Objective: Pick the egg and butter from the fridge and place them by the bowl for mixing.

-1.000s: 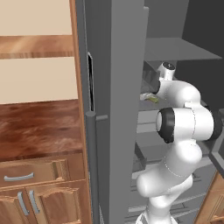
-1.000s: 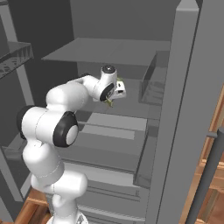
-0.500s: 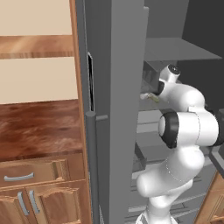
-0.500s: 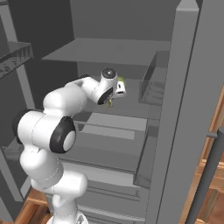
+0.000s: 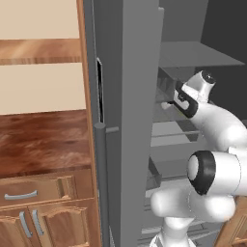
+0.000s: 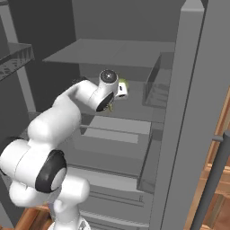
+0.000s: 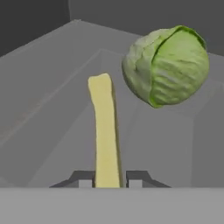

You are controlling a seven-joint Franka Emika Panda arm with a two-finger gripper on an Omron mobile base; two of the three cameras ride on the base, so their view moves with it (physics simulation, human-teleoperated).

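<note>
Claw (image 7: 107, 179) nearly closed, 2 fingertips (image 7: 85, 178) pinching near end of butter (image 7: 105, 127). Butter runs from between tips toward 12 o'clock in hand view, pale yellow stick, over grey fridge (image 6: 188, 112) shelf. Cabbage (image 7: 166, 65) at 1 o'clock of butter, close beside far end. In right base view, claw (image 6: 117, 92) inside fridge, above middle shelf.

Kitchen — open fridge (image 5: 130, 120), wood cabinets (image 5: 43, 212), cabbage (image 7: 166, 65) inside.
</note>
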